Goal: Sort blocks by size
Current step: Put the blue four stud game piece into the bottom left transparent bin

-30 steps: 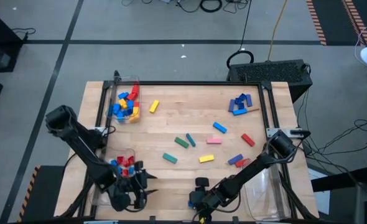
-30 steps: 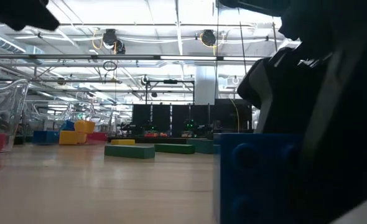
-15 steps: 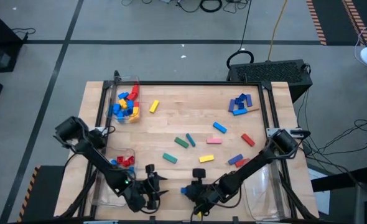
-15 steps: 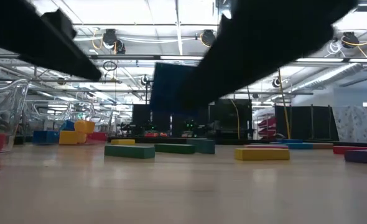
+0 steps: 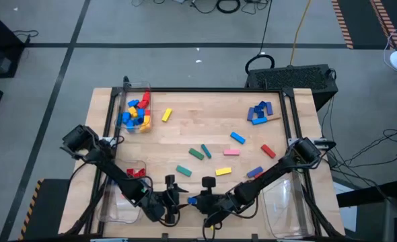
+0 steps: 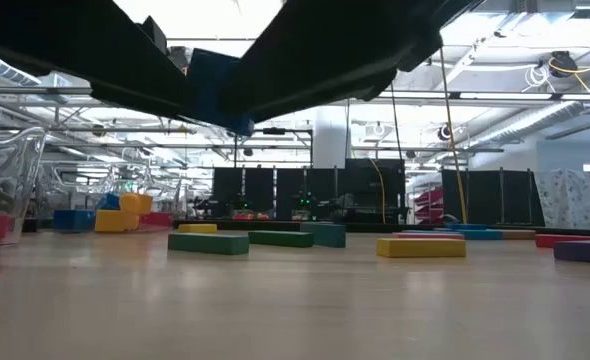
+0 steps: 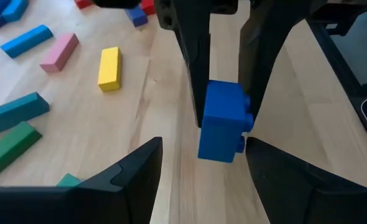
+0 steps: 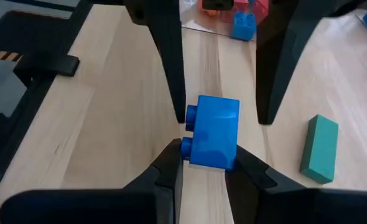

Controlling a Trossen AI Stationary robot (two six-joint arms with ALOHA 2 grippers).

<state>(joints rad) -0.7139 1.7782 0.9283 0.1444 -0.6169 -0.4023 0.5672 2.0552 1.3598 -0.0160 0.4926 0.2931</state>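
A blue block point(image 8: 212, 132) hangs in the air near the table's front edge, with my right gripper point(image 8: 208, 160) shut on it. My left gripper point(image 7: 202, 149) faces it from the left, open. Its fingertips point(image 8: 176, 93) stand on either side of the block's free end; whether they touch it, I cannot tell. In the high view the two grippers point(image 5: 178, 197) point(image 5: 198, 200) meet at the near middle. Loose blocks point(image 5: 223, 171) in green, yellow, pink, blue and red lie flat on the wood farther back. My right gripper pinches the blue block between its two fingers, one on the studded face point(image 8: 188, 149) and one on the opposite face, at the end nearest the gripper. The fingers slant down from the table's right. The block is lifted clear, studs turned sideways.
A clear bin point(image 5: 134, 111) with several blocks stands at the far left. Another bin point(image 5: 132, 176) with red blocks is at the near left, and a clear bin point(image 5: 286, 202) at the near right. A heap of blue blocks point(image 5: 259, 112) lies at the far right.
My right gripper has lifted the blue block clear of the table and carried it up and toward the table's left. My left gripper has swung toward the table's right and come down until its open fingers flank the block.
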